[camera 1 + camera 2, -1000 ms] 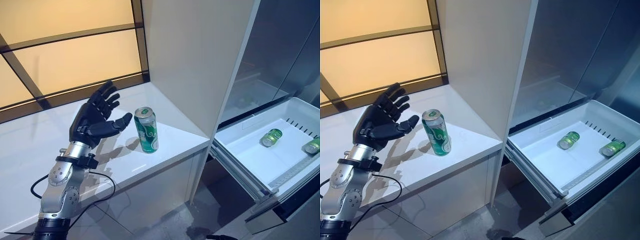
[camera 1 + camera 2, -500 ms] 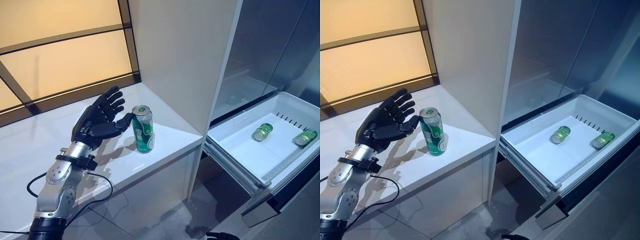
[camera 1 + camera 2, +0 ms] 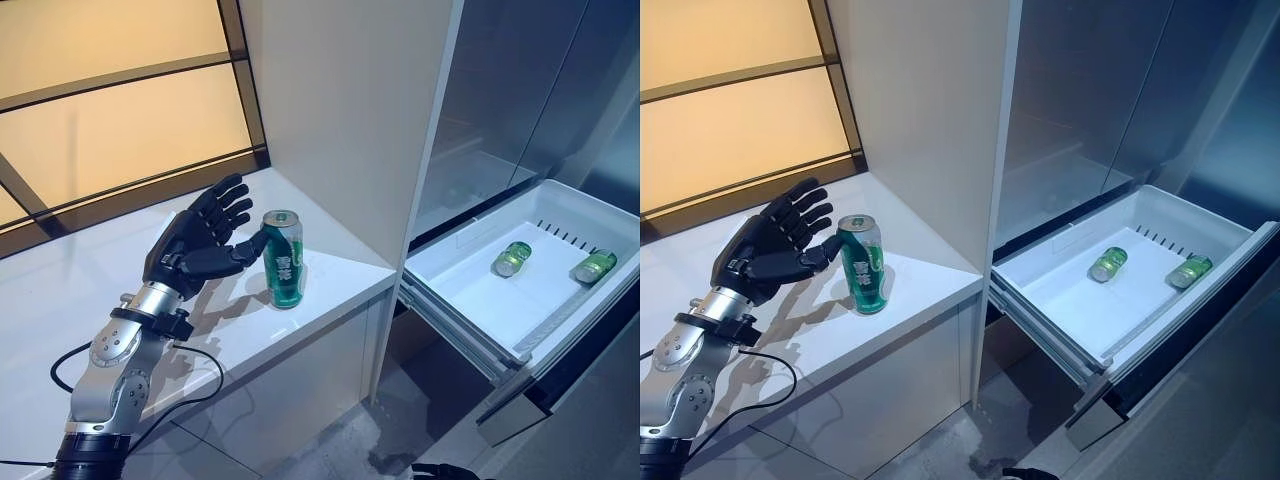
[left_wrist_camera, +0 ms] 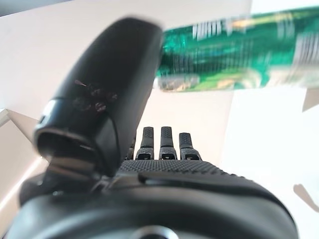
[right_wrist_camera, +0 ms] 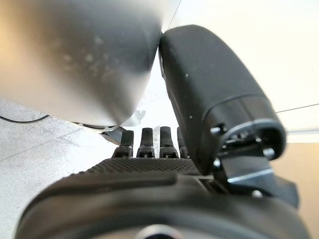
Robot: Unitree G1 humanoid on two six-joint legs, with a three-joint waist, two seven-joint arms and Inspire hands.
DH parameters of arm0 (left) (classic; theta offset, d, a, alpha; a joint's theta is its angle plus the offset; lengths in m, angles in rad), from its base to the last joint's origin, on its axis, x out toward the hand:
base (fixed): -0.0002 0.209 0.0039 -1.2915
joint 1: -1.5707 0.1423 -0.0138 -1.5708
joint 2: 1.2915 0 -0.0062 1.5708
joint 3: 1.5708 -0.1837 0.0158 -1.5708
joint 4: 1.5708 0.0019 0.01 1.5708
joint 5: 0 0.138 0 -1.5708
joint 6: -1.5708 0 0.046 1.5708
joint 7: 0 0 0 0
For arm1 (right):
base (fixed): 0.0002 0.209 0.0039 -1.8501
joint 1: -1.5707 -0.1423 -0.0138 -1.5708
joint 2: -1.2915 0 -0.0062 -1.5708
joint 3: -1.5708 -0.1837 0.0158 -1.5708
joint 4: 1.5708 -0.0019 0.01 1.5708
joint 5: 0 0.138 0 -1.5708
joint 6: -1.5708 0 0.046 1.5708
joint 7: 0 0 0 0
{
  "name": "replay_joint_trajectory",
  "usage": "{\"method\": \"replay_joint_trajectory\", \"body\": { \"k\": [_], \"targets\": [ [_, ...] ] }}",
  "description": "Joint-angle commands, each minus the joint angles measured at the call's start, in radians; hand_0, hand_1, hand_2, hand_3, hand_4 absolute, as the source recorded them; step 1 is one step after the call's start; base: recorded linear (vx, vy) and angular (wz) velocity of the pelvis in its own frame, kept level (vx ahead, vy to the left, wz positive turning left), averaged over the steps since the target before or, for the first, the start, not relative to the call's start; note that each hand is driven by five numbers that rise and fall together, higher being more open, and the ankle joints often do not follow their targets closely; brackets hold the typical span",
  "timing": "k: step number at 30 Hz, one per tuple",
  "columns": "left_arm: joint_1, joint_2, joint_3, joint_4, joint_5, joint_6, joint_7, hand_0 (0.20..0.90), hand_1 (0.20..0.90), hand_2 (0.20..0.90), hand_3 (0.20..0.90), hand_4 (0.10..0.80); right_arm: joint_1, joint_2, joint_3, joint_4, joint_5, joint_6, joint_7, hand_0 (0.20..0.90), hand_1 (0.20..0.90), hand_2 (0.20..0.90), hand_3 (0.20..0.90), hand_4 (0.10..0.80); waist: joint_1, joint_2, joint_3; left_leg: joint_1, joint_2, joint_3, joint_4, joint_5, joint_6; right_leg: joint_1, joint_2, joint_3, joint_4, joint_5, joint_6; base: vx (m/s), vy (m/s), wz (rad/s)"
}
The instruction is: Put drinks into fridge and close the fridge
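Observation:
A green drink can (image 3: 283,258) stands upright on the white counter (image 3: 330,290), near its right end. My left hand (image 3: 190,245) is open just left of it, fingers spread, and the thumb tip reaches the can's side. In the left wrist view the can (image 4: 239,50) shows past the thumb (image 4: 104,89), with the fingers (image 4: 162,144) straight. The fridge drawer (image 3: 470,325) is pulled out at the right, and two green cans (image 3: 513,258) (image 3: 594,266) lie inside it. My right hand (image 5: 149,174) shows in its own wrist view and just barely at the bottom edge of both eye views, open and holding nothing.
A tall white cabinet panel (image 3: 350,120) rises between the counter and the fridge opening (image 3: 520,90). Amber window panes (image 3: 120,100) back the counter. Grey floor (image 3: 340,440) lies below the counter edge and the drawer.
The camera has swung right, so the whole scene sits further left. My left hand has closed the gap to the can, and its thumb now meets the can's side.

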Motion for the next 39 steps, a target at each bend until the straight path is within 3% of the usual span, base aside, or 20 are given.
{"method": "replay_joint_trajectory", "body": {
  "k": [1, 22, 39],
  "targets": [
    [-0.110, 0.066, 0.063, 0.001, 0.011, -0.100, 0.047, 0.900, 0.900, 0.900, 0.900, 0.800, -0.004, -0.003, 0.032, 0.039, -0.016, 0.010, 0.026, 0.900, 0.900, 0.900, 0.900, 0.800, -0.017, -0.010, -0.019, -0.013, -0.048, 0.013, 0.019, -0.068, 0.018, 0.012, 0.033, 0.047, 0.094, -0.151, 0.028, 0.000, 0.000, 0.00],
    [-0.050, 0.044, 0.144, -0.017, 0.010, -0.241, 0.077, 0.900, 0.900, 0.900, 0.900, 0.800, 0.003, 0.004, 0.022, 0.039, -0.020, 0.012, 0.012, 0.900, 0.900, 0.900, 0.900, 0.800, 0.005, -0.023, -0.022, -0.022, -0.052, -0.002, 0.018, -0.066, 0.020, 0.005, 0.036, 0.043, 0.101, -0.156, 0.024, -0.001, 0.000, 0.00],
    [-0.027, 0.043, 0.182, -0.014, 0.027, -0.290, 0.123, 0.900, 0.900, 0.900, 0.900, 0.800, 0.005, 0.003, 0.016, 0.038, -0.021, 0.012, 0.012, 0.900, 0.900, 0.900, 0.900, 0.800, 0.013, -0.025, -0.024, -0.032, -0.054, -0.010, 0.020, -0.056, 0.019, -0.002, 0.035, 0.037, 0.100, -0.146, 0.021, 0.000, 0.000, 0.00]
  ]
}}
